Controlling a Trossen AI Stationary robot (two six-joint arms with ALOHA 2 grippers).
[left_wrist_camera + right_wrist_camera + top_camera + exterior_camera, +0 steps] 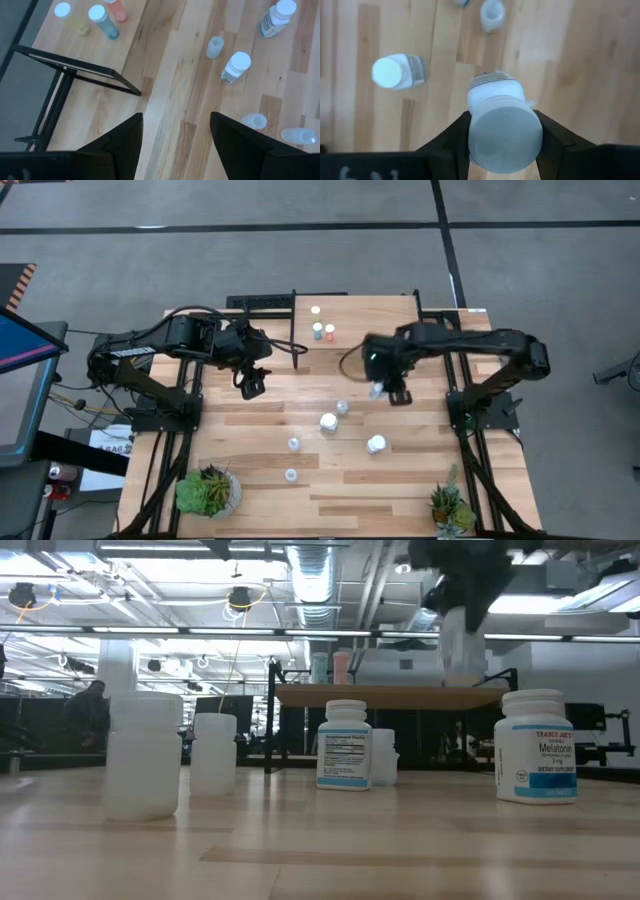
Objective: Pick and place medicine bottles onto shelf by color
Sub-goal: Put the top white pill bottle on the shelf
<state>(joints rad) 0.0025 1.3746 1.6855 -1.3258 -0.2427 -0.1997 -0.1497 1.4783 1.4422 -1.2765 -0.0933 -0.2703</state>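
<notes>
The left claw [252,386] hangs with its fingers apart and nothing between them, above bare counter [300,500], with the shelf [345,315] just ahead of it and to its side. On that shelf three bottles already stand close together: a white-capped pale one [315,310], a blue one [318,331] and an orange one [330,332]. If this arm swings toward the shelf, it could brush them over, since they are slim and bunched.

Between the two claws, loose bottles stand on the counter, among them a white one [328,422] and a small pale one [342,407] just below and left of the right claw.

The right claw [504,132] is clamped on a white bottle [504,120], its fingers pressing the cap and shoulder from either side, lifted clear of the counter. The grip sits high on a smooth round cap, so the bottle may swivel or slip out during the carry. Dropped here, it would likely hit the white labelled bottle [397,71] nearby and scatter others. Placing it beside the wrong colour, or clipping the shelf edge on approach, is the other risk.
</notes>
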